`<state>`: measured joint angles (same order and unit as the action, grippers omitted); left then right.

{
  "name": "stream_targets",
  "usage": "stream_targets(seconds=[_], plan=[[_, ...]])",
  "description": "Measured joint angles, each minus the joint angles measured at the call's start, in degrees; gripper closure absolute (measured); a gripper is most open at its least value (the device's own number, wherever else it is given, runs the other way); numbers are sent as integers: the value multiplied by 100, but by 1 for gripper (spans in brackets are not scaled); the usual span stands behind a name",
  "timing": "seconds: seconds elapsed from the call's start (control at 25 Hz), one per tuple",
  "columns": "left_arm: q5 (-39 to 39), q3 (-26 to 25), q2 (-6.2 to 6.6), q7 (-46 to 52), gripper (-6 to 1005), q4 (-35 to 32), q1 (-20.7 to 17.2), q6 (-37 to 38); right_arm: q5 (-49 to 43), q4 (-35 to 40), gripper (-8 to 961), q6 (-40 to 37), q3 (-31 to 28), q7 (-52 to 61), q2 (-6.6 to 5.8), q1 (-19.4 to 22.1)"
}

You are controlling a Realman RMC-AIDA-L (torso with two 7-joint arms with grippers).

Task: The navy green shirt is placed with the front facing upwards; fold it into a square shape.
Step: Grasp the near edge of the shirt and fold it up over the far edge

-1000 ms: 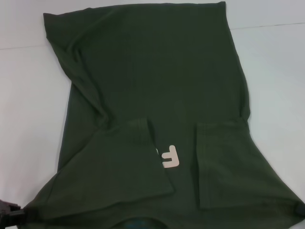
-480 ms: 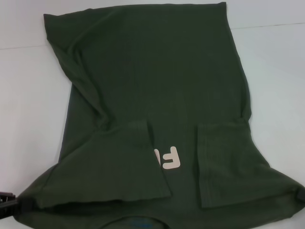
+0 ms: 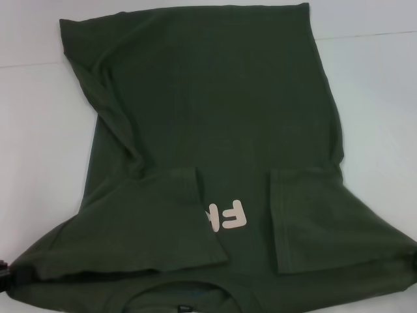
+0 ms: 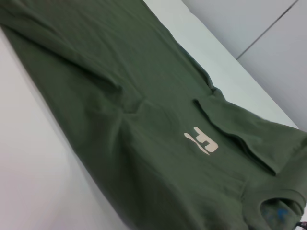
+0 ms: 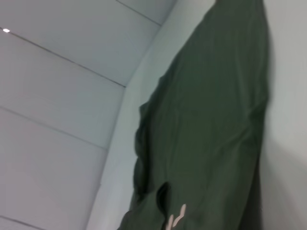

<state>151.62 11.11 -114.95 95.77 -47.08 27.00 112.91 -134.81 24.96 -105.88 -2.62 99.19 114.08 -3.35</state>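
The navy green shirt (image 3: 215,117) lies front up on the white table (image 3: 39,130), collar end nearest me. Both sleeves (image 3: 163,222) are folded in over the chest, leaving part of the pale lettering (image 3: 228,215) showing between them. The neck opening with its label (image 3: 186,308) sits at the near edge. My left gripper (image 3: 3,268) is at the shirt's near left shoulder corner, shut on the cloth. The near right corner (image 3: 407,251) stretches taut to the picture's edge, where my right gripper holds it, mostly hidden. The wrist views show the shirt (image 4: 120,96) (image 5: 216,110) stretching away.
Bare white table surface (image 3: 378,117) lies on both sides of the shirt. The far hem (image 3: 195,10) reaches close to the table's back edge. A pale wall (image 5: 57,96) stands behind the table.
The near shoulder corners have spread outward and moved slightly away from me. More of the collar has come into view at the near edge, and more of the lettering shows.
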Motion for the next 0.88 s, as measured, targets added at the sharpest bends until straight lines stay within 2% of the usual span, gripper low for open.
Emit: stream_targets(seconds=[0.24,0.56,0.88], plan=[[-13,-380,22,-257,940,-68,-143,112,0,5,924,-408,-130,-368,30,121],[-19,-866,41,-435,941,-136,-361,146,-2,9,922,-473,-181,-342,25,91],[-20,-938,12,-523,941,-220,-539,248,-28,9,921,-547,-145,-357,-4,16]])
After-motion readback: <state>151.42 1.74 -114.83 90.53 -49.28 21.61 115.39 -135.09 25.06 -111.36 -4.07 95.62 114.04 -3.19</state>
